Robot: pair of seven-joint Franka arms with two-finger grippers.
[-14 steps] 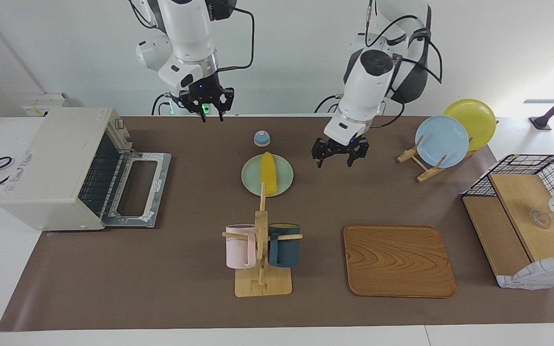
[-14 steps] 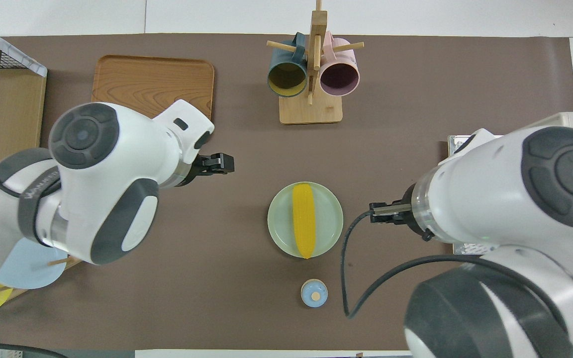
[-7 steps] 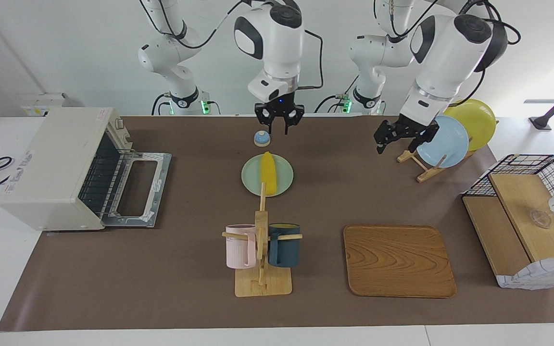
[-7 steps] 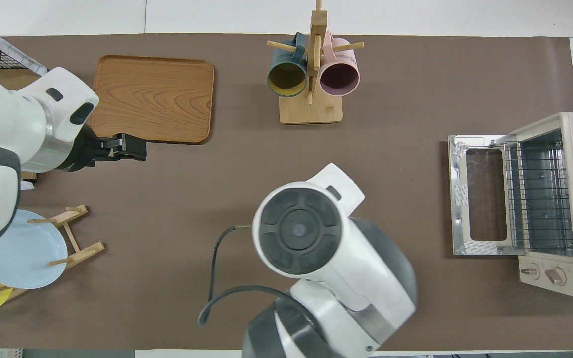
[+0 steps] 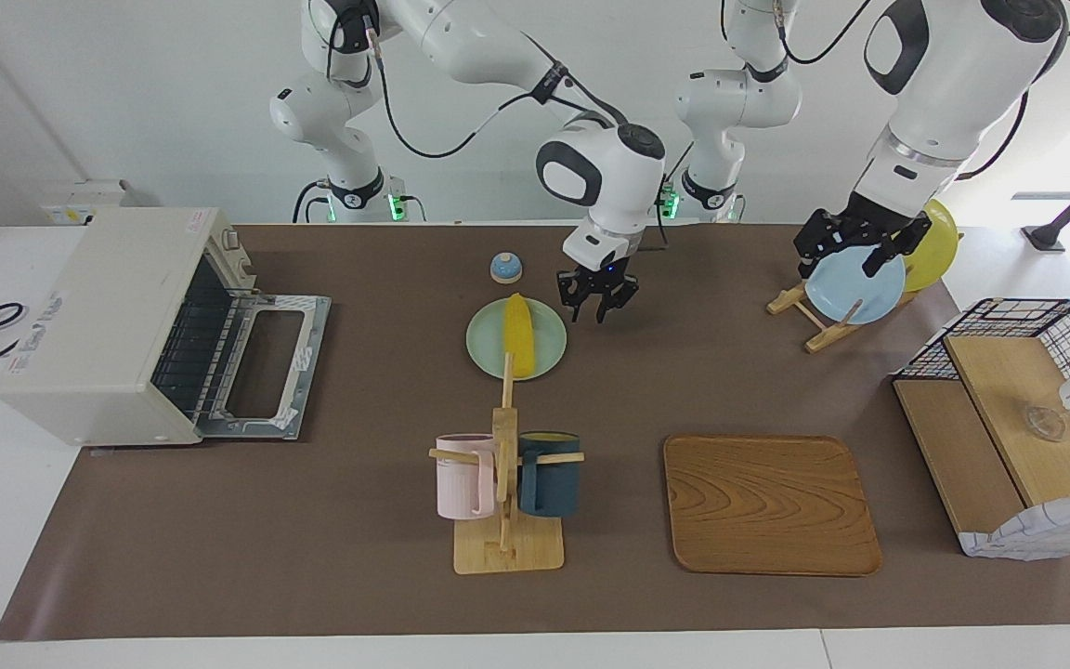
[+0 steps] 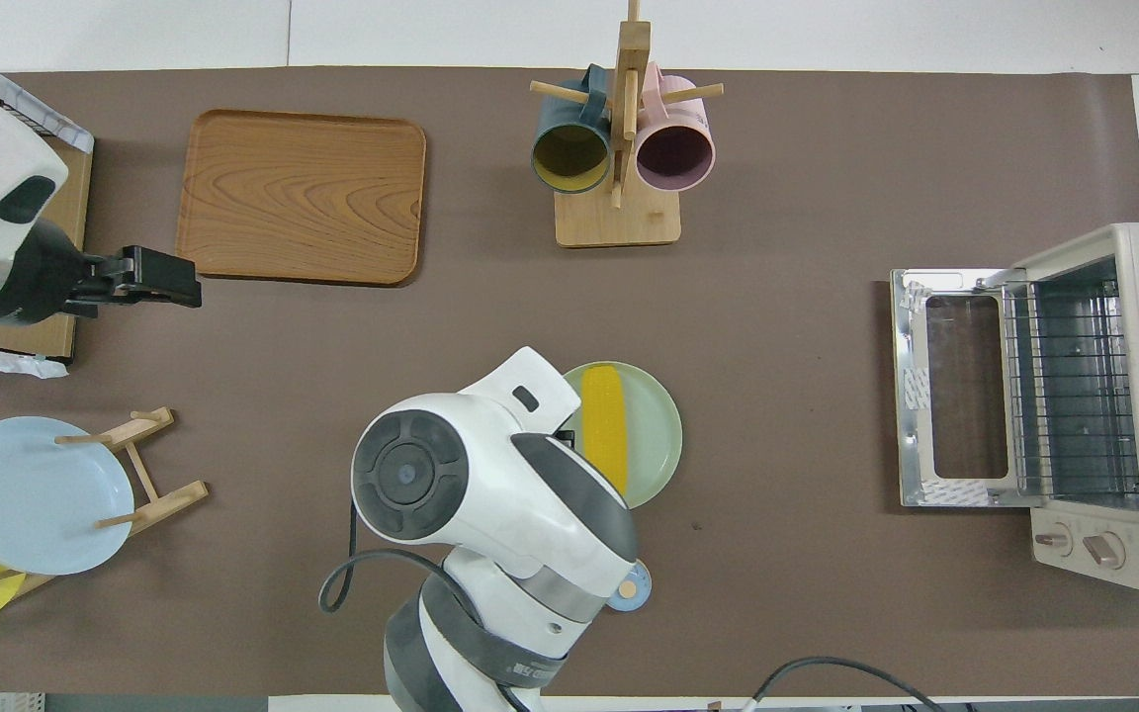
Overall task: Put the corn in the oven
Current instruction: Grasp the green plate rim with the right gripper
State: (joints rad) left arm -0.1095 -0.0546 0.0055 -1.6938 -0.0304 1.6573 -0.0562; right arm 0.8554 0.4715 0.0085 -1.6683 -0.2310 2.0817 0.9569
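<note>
- toaster oven (image 5: 117, 325) at the tabletop's right-arm edge, door dropped open, rack bare
- corn (image 5: 518, 334) lies on the green plate (image 5: 549, 360), mid-tabletop, toward the robots' edge
- right gripper (image 5: 596, 311) hangs just beside that plate, its 2 fingers part open, empty; the step is likely the reach; next, centre over the cob, descend, close
- left gripper (image 5: 840, 262) waits over the blue plate (image 5: 855, 290), spread wide, empty

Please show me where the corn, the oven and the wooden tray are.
corn (image 5: 518, 334): facing view, middle of the cob.
oven (image 5: 108, 316): facing view, cream top panel.
wooden tray (image 5: 767, 506): facing view, bare middle of the tray.
</note>
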